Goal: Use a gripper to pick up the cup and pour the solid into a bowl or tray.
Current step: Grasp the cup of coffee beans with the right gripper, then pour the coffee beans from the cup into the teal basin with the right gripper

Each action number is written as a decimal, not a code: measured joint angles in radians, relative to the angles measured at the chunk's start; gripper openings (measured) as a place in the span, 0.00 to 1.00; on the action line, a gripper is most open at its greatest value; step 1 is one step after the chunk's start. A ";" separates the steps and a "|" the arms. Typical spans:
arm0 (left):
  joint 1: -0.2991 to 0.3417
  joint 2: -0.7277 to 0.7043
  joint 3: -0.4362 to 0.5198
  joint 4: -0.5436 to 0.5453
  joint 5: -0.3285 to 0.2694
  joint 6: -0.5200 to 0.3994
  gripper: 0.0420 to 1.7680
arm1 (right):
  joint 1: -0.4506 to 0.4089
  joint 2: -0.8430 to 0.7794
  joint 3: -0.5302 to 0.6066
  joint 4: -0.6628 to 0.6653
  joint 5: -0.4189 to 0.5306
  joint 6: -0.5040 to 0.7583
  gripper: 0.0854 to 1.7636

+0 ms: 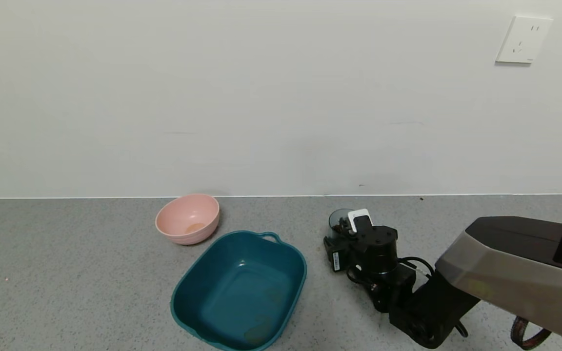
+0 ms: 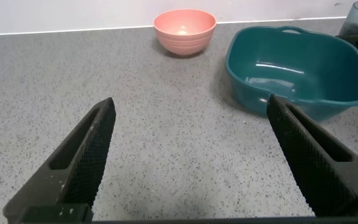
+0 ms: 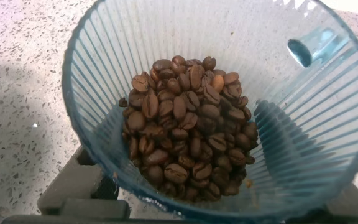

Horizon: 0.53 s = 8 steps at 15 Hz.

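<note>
- Nearest, the right arm reaches in from the right over the grey speckled counter [image 1: 66, 273], and its right gripper [image 1: 347, 234] sits low at the cup [image 1: 339, 219], to the right of the basin.
- In the right wrist view, the ribbed translucent cup [image 3: 229, 74] stands upright and fills the picture, with one finger [image 3: 73, 183] against its outer wall and another seen dark through the far wall, so the jaws are clamped on the cup.
- The coffee beans [image 3: 188, 127] lie heaped in the cup's bottom.
- The left gripper [image 2: 191, 155] hangs over bare counter with its fingers spread wide, holding nothing.
- The dark teal basin [image 1: 291, 287] rests on the counter, left of the cup and apart from it.
- Farther back, a pink bowl [image 1: 188, 219] stands just beyond the basin's left corner, near the white wall [image 1: 261, 97], which carries a wall socket [image 1: 524, 40].
</note>
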 joint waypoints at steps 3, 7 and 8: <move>0.000 0.000 0.000 0.000 0.000 0.000 0.99 | 0.000 -0.002 0.003 -0.001 0.000 0.000 0.76; 0.000 0.000 0.000 0.000 0.000 0.000 0.99 | 0.000 -0.009 0.010 0.003 0.000 0.000 0.76; 0.000 0.000 0.000 0.000 0.000 0.000 0.99 | 0.000 -0.013 0.013 0.004 0.000 -0.003 0.76</move>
